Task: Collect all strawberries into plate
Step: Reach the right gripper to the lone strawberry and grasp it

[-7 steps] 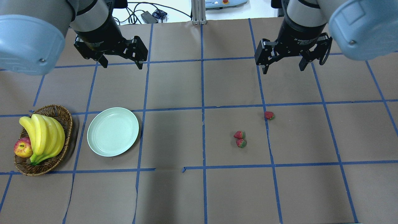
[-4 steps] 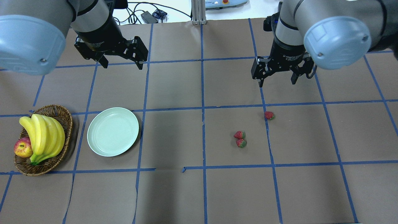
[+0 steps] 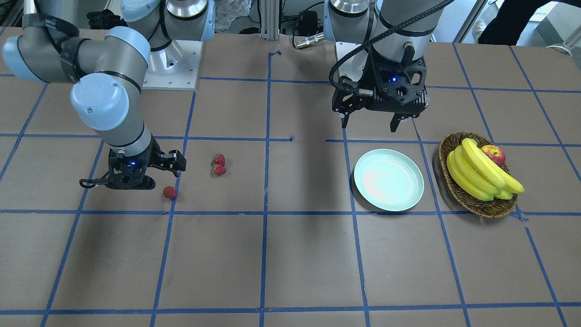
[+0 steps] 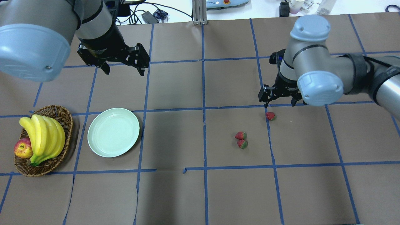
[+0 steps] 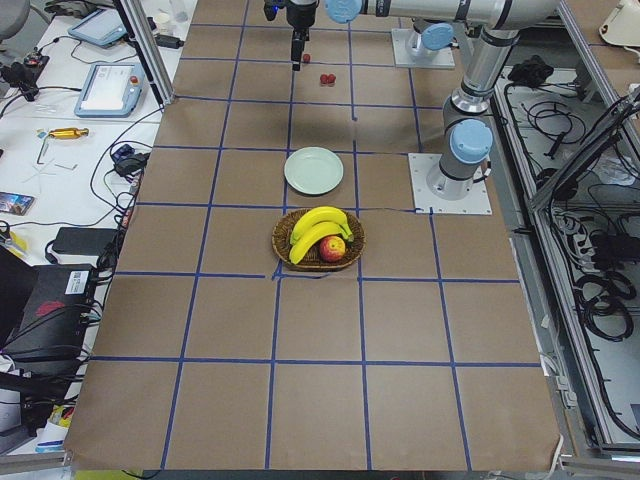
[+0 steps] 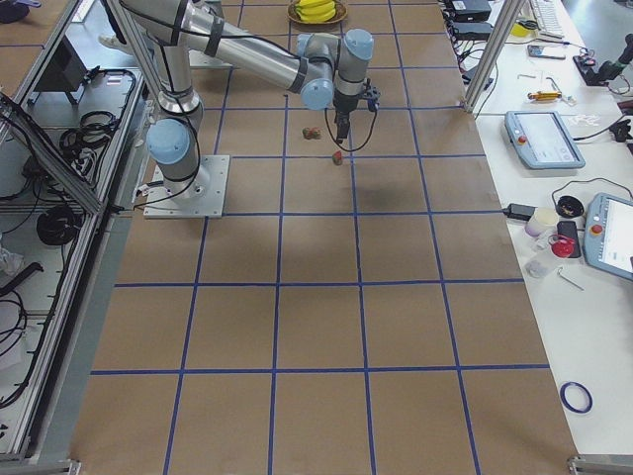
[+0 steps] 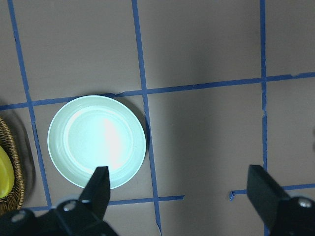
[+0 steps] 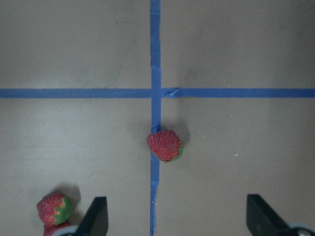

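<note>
Three strawberries lie on the brown table: a single one (image 4: 270, 116) on a blue tape line, and a touching pair (image 4: 240, 135) (image 4: 242, 143) to its left and nearer. The mint-green plate (image 4: 113, 132) is empty, far to the left. My right gripper (image 4: 279, 103) is open and empty, raised just behind the single strawberry, which sits ahead of its fingers in the right wrist view (image 8: 165, 145). My left gripper (image 4: 125, 72) is open and empty, raised behind the plate, which shows in the left wrist view (image 7: 97, 141).
A brown wicker basket (image 4: 64, 115) with bananas (image 4: 43, 137) and an apple (image 4: 23, 148) stands left of the plate. Blue tape lines grid the table. Cables and devices lie beyond the far edge.
My right arm has swung forward and down from the back of the table to just behind the single strawberry. The left arm has barely moved. The strawberries and plate are unmoved.
</note>
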Controlling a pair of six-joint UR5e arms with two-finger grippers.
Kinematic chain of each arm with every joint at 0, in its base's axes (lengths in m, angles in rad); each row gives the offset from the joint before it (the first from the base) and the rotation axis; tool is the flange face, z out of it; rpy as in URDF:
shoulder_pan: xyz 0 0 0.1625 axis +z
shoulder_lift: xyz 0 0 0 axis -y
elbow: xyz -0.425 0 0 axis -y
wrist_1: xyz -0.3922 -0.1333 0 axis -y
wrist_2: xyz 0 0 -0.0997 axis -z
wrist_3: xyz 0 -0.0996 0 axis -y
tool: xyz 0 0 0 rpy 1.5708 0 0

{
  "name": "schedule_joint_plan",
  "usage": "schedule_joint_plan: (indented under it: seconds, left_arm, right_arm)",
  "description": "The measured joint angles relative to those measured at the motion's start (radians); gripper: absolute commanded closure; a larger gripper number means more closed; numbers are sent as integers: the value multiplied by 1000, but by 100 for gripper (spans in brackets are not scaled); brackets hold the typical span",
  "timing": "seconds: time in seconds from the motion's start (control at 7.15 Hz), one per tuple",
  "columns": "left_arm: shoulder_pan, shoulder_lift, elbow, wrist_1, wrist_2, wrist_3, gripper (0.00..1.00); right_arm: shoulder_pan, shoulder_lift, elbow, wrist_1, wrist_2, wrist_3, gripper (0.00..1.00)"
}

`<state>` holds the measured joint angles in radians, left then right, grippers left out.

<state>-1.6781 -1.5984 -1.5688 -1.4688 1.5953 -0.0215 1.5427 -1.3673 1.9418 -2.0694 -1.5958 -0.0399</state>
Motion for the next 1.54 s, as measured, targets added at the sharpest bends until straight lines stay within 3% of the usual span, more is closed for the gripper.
schedule_joint_plan:
  seconds: [0.28,0.42,0.56,0.98,1.12,1.26,1.4,1.54]
  left_arm:
    - [0,1,-3,-1,0,0,0]
    - [0,1,-3,-1,0,0,0]
    - [0,1,-3,-1,0,0,0]
    - [0,1,-4,0,0,0,0]
    - [0,2,-4,0,0,0,0]
    - [0,1,-4,0,0,0,0]
    - [0,1,-4,0,0,0,0]
    - [0,2,-4,0,0,0,0]
  right_arm:
    - [-1,38,109,-186,2,-8,3]
    - [-1,57,126,-235,5,-14,19]
    - [-1,71,129,-273,11,-19,28]
    - [-1,97,125,-308,17,-39,28]
    - [-1,107,125,-319,17,-45,39]
    - [-1,115,124,-331,17,-48,59]
    - [-1,118,124,-336,17,-49,68]
    - [-1,119,124,-337,17,-49,86]
